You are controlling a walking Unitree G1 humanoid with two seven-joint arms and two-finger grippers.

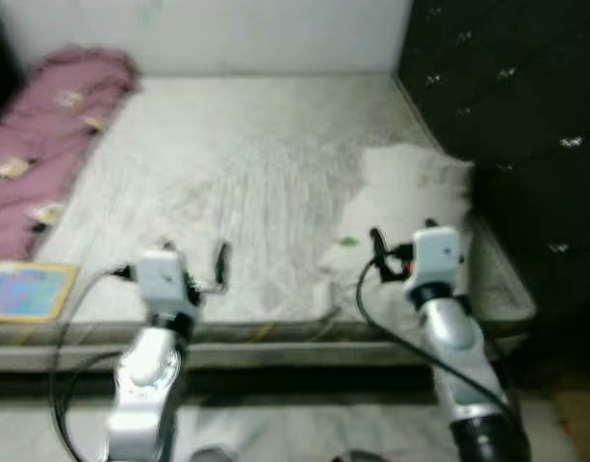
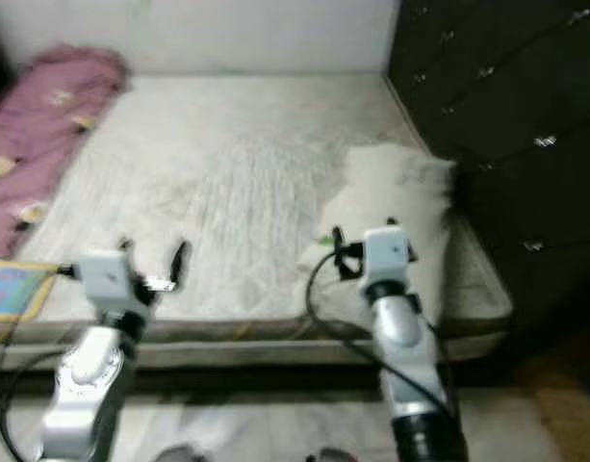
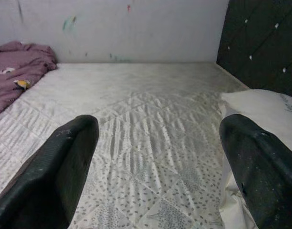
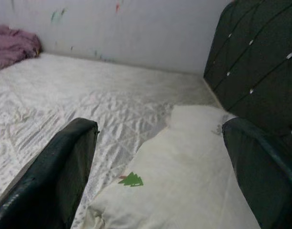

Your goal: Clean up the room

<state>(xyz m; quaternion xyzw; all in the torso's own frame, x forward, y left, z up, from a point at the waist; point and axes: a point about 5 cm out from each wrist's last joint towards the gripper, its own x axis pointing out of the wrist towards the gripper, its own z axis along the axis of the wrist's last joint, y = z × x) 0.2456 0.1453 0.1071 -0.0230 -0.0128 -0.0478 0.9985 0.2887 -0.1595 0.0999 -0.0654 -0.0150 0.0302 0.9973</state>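
A bed with a white quilted mattress [image 1: 227,164] lies before me. A white pillow [image 1: 400,207] with a small green tree print [image 4: 131,180] rests near the dark tufted headboard [image 1: 506,106]. A pink blanket [image 1: 44,125] is bunched along the mattress's left side. My left gripper [image 1: 193,255] hovers open over the near edge of the mattress. Just in front of the pillow's near end, my right gripper [image 1: 402,236] is held open, with the pillow between the lines of its fingers [image 4: 60,176].
A colourful flat book or pad [image 1: 27,291] lies at the mattress's near left corner. A white wall [image 1: 218,34] runs behind the bed. The floor [image 1: 304,428] shows below the bed's near edge.
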